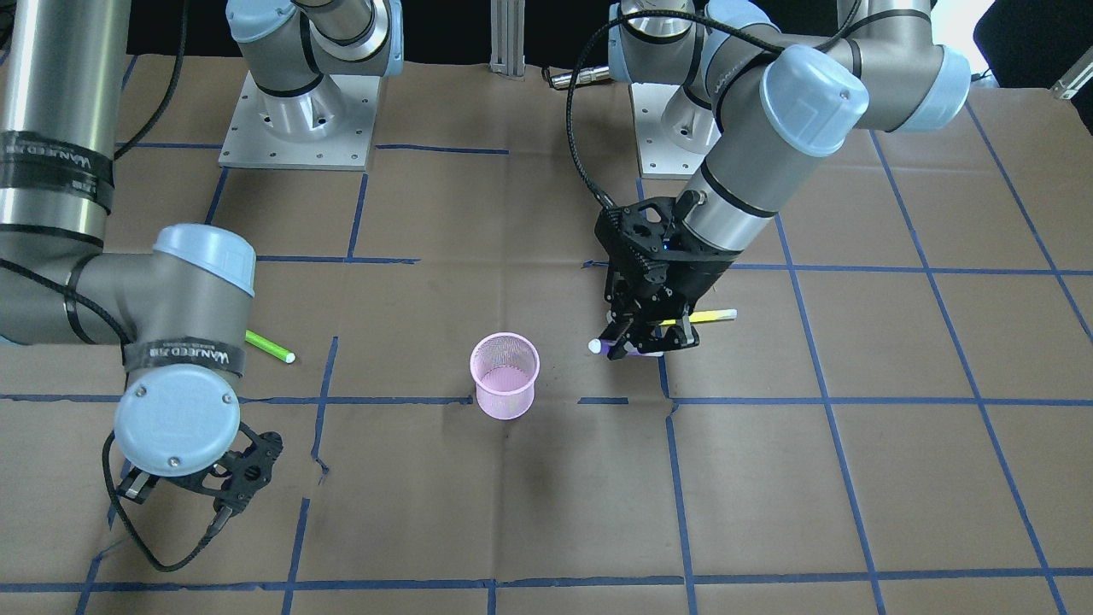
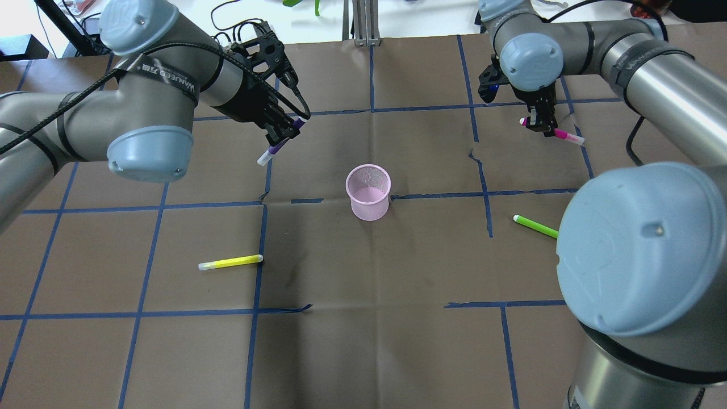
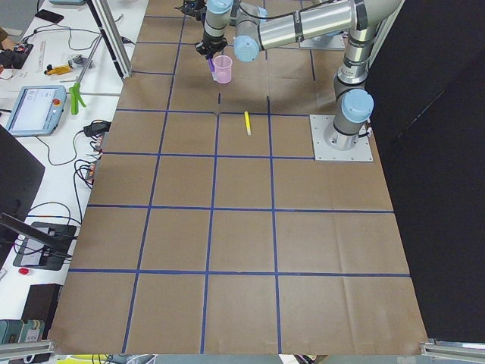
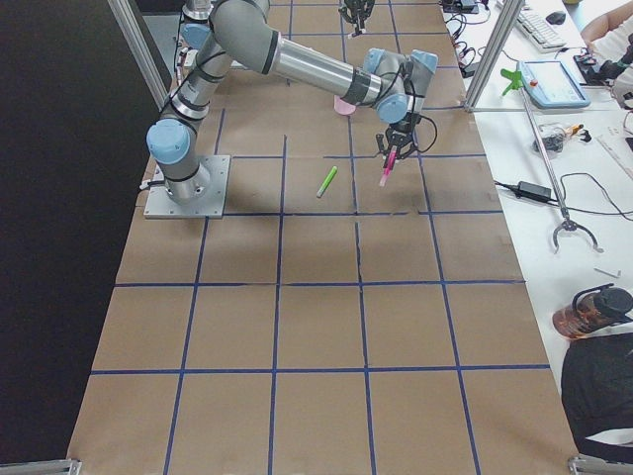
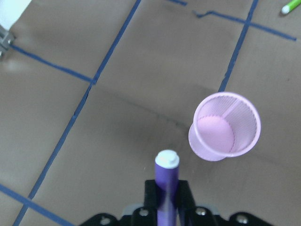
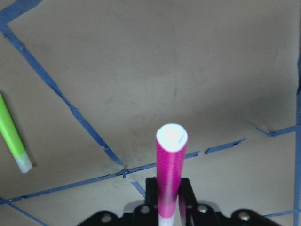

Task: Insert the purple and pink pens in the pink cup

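Starting with the front-facing view, the left pincer (image 1: 636,337) is seen clamped on the purple pen (image 1: 604,346), whose white end is turned toward the pink cup (image 1: 505,374). The cup is stood upright on the counter (image 1: 512,530), near the pen but apart from it. A yellow pen (image 1: 710,317) is partly hidden behind the left pincer, and a green pen (image 1: 269,346) is laid beside the right arm. The right pincer (image 1: 243,465) is largely covered by its wrist, so its grip cannot be judged in this view.

From overhead, the purple pen (image 2: 275,150) is shown slanting down out of the closed left pincer, on the cup's left. The pink pen (image 2: 565,136) is gripped by the right pincer (image 2: 542,122), well apart from the cup on its right. Both pens are held outside the cup.

From the table's left end, the purple pen is seen just beside the cup (image 3: 222,69).

From the right end, the pink pen (image 4: 387,168) is seen hanging tilted from the near arm, with the green pen close by on the counter.

In the left wrist view, the purple pen (image 5: 166,181) is pinched between the fingers, and the cup's open mouth is seen ahead and to the right.

In the right wrist view, the pink pen (image 6: 170,169) is likewise pinched between the fingers, above taped brown paper.
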